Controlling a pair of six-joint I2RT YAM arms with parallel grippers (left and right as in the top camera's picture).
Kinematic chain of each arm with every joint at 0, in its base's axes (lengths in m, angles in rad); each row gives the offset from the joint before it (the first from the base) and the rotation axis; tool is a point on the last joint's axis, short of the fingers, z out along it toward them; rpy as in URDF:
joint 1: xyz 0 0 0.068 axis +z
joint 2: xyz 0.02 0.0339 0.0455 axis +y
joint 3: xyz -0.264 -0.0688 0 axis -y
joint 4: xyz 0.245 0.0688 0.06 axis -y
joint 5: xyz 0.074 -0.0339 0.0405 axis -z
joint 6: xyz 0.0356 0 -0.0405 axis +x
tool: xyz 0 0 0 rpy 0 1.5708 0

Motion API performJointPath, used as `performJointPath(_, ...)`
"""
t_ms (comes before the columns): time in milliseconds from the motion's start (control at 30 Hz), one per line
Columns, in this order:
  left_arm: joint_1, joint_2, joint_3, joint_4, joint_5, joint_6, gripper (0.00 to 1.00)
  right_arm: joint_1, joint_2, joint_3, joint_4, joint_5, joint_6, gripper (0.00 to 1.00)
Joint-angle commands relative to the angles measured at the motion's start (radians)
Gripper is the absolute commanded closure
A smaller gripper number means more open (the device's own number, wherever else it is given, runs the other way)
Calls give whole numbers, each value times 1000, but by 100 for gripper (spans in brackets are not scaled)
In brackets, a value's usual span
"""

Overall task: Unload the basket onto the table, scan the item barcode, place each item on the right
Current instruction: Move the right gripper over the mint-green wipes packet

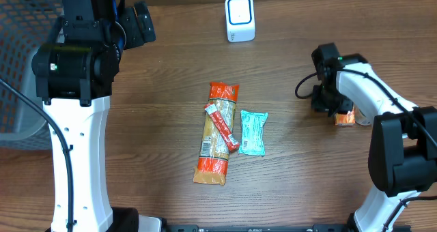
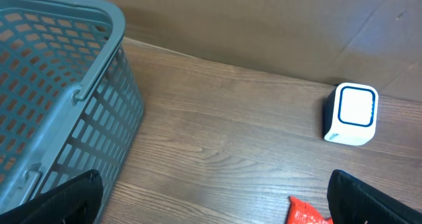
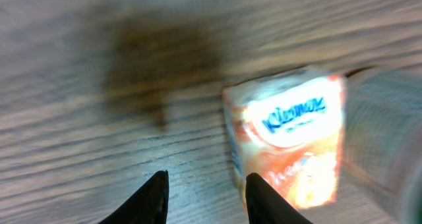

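A small orange Kleenex tissue pack lies on the wooden table at the right, just beside my right gripper. In the right wrist view, which is blurred, the pack sits to the right of my right gripper. Its fingers stand partly apart with only bare table between them, and the right fingertip overlaps the pack's left edge. The white barcode scanner stands at the back middle. My left gripper hangs wide open and empty above the back left of the table, facing the scanner.
In the middle lie a long orange packet, a red stick pack across it, and a teal sachet. A grey mesh basket stands at the left edge, filling the left of the left wrist view.
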Motion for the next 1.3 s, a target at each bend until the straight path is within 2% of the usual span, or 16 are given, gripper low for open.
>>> performJointPath(0,4,-3,10,0,-10,19,0,21,-72,65,-24,-70,-9,60)
performJointPath(267,4,-3,10,0,-10,19,0,124,-92,55,-34,-414,-41,57)
performJointPath(633,4,-3,10,0,-10,19,0,284,-91,-30,70,-427,43,44)
performJointPath(900,4,-3,10,0,-10,19,0,319,-91,-143,200,-533,50,43)
performJointPath(1167,4,-3,10,0,-10,19,0,320,-91,-223,340,-537,55,45)
performJointPath(1267,4,-3,10,0,-10,19,0,320,-91,-244,385,-536,78,61)
